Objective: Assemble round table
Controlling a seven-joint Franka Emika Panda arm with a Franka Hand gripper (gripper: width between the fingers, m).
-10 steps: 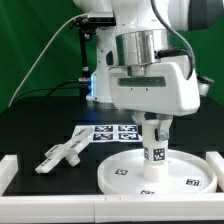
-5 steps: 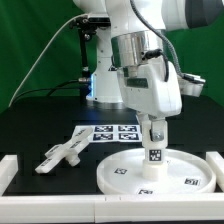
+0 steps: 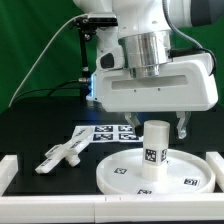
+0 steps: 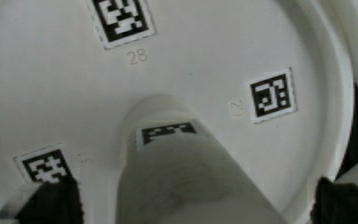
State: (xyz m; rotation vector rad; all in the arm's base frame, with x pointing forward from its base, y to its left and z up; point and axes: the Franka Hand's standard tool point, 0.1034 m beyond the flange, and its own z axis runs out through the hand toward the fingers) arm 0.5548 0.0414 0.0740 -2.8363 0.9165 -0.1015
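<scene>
The round top point(image 3: 120, 172) lies flat on the black table near the front. The short thick leg point(image 3: 155, 152) stands upright on its middle, tag facing the camera. My gripper point(image 3: 155, 124) hovers just above the leg's upper end, open, with one finger point(image 3: 182, 124) on each side and not touching it. In the wrist view the leg point(image 4: 190, 165) rises from the round top point(image 4: 194, 70) between my dark fingertips point(image 4: 41, 204); the gripper point(image 4: 194, 212) holds nothing. The cross-shaped foot point(image 3: 62, 153) lies loose on the table at the exterior view's left.
The marker board point(image 3: 108, 132) lies behind the round top. White rails stand at the front left point(image 3: 8, 170) and at the right point(image 3: 214, 162). The white robot pedestal point(image 3: 105, 85) stands at the back.
The gripper was closed around the leg; it has turned about the vertical, let go, opened wide and shifted a little sideways. The leg stays upright on the top.
</scene>
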